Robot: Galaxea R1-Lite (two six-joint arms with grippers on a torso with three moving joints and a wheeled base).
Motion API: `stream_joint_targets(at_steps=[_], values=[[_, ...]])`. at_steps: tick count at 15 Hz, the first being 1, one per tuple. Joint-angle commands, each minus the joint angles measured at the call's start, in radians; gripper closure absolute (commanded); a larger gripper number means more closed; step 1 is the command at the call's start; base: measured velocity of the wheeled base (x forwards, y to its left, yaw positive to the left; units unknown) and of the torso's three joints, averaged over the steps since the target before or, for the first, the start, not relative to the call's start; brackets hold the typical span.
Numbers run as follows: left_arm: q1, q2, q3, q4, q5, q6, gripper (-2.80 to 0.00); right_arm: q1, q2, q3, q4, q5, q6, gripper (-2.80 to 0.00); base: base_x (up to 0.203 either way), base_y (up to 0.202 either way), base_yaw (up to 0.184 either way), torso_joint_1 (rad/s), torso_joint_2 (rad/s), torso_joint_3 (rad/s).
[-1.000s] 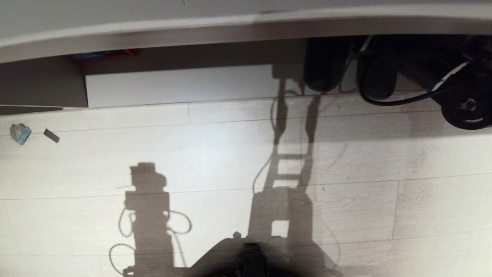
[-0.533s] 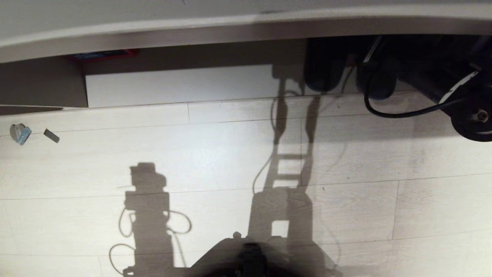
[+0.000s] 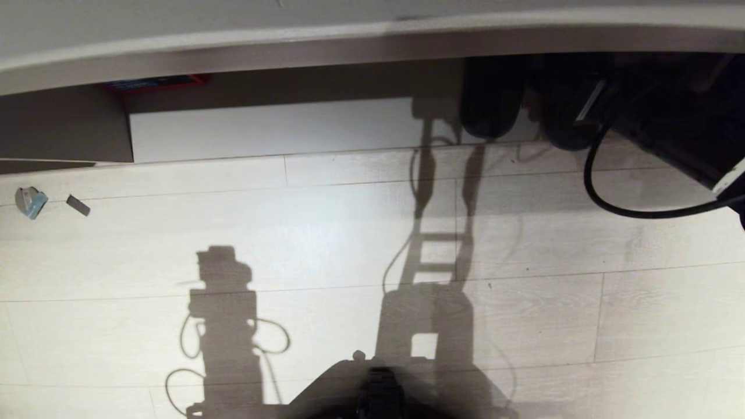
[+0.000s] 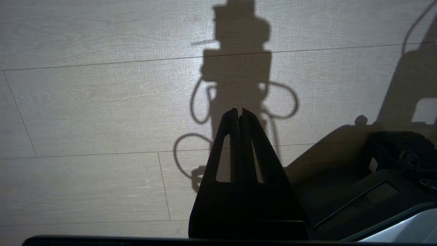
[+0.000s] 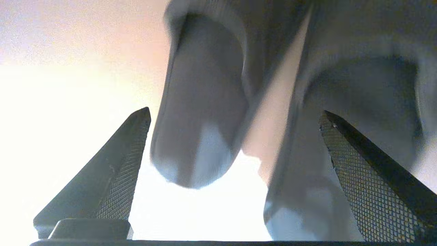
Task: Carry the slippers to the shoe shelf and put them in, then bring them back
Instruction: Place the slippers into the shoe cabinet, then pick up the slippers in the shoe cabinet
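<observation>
Slippers (image 3: 495, 96): we see the pair side by side in the shoe shelf (image 3: 442, 81), heels outward.
Right hand (image 5: 235, 171): released, fingers spread wide around both slippers, gripping neither.
Left hand (image 4: 240, 114): clenched, parked over the floor (image 3: 326, 233).
Progress: we judge delivery done; bringing them back remains.

A: The two dark blue-grey fabric slippers (image 5: 205, 112) smear with blur in the right wrist view, their toes cut off.

B: From the head view, the black right arm (image 3: 687, 116) leaves the frame's edge.
</observation>
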Motion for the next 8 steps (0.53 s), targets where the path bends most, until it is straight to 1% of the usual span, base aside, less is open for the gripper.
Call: stream_joint_targets(at_steps=[1,3,7,8], values=[[0.0,-0.001,0.0,0.0,0.0,0.0,0.0,0.001,-0.121,0.14,-0.002,0.003,-0.016,-2.8,0.0,0.0,0.0,0.0,0.0,0.0],[0.0,0.001,0.0,0.0,0.0,0.0,0.0,0.001,-0.237,0.278,-0.001,0.017,-0.019,-2.8,0.0,0.0,0.0,0.0,0.0,0.0],[0.0,0.0,0.0,0.0,0.0,0.0,0.0,0.001,-0.48,0.499,0.002,0.094,0.064,-2.8,0.0,0.0,0.0,0.0,0.0,0.0],[0.0,0.001,0.0,0.0,0.0,0.001,0.0,0.0,-0.537,0.537,0.004,0.096,0.074,0.0,0.0,0.0,0.0,0.0,0.0,0.0]])
